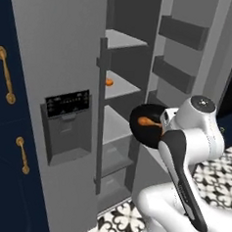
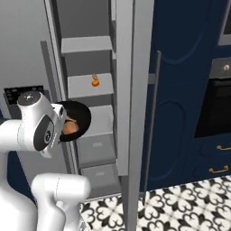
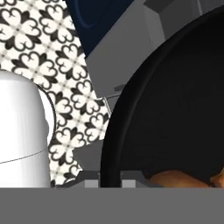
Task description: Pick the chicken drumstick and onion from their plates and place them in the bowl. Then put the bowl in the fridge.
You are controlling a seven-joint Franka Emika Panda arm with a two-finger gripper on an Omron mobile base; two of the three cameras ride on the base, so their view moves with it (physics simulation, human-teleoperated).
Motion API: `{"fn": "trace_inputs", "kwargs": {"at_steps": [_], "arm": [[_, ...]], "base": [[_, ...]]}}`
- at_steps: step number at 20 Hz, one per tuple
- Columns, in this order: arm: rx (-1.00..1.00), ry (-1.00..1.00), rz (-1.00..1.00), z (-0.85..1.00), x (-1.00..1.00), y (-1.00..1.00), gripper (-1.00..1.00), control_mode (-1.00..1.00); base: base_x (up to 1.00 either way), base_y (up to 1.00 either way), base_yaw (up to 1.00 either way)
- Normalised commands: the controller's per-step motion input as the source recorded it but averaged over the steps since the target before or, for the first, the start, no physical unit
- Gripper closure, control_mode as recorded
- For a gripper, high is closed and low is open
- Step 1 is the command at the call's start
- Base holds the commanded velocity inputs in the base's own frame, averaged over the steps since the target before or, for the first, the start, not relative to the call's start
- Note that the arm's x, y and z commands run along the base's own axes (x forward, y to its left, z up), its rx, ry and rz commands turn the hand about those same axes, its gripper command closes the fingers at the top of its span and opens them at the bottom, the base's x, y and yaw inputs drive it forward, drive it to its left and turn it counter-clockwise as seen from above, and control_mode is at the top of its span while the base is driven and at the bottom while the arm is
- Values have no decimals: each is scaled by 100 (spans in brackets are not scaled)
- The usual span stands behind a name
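The black bowl (image 1: 143, 125) hangs tilted in front of the open fridge (image 1: 54, 45), level with its middle shelves (image 2: 97, 119). My gripper (image 3: 110, 181) is shut on the bowl's rim (image 3: 109, 144), which runs between the fingertips. In the left base view my wrist (image 1: 196, 118) covers the hand. The chicken drumstick (image 1: 146, 121) lies inside the bowl, its brown surface (image 3: 175, 179) close to the fingers. A rounder orange-brown shape, probably the onion (image 2: 68, 128), rests in the bowl (image 2: 80, 118) beside it. The plates are out of view.
The fridge door with the dark dispenser panel (image 1: 67, 105) and long handle (image 1: 99, 117) stands to the left; the other door (image 2: 135, 113) swings out on the right. A small orange item (image 2: 95, 82) sits on an upper shelf. Navy cabinets (image 2: 180, 90) and an oven (image 2: 219, 108) flank the patterned floor (image 2: 180, 207).
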Motion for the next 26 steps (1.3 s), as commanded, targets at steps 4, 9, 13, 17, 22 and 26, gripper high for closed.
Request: {"fn": "trace_inputs", "kwargs": {"at_steps": [4,9,13,17,22,26], "arm": [[0,0,0,0,0,0,100,100],[0,0,0,0,0,0,100,100],[0,0,0,0,0,0,100,100],[0,0,0,0,0,0,100,100],[0,0,0,0,0,0,100,100],[0,0,0,0,0,0,100,100]], "base": [[59,0,0],[38,-10,0],[30,-27,0],[44,-16,0],[67,0,0],[46,-24,0]]}}
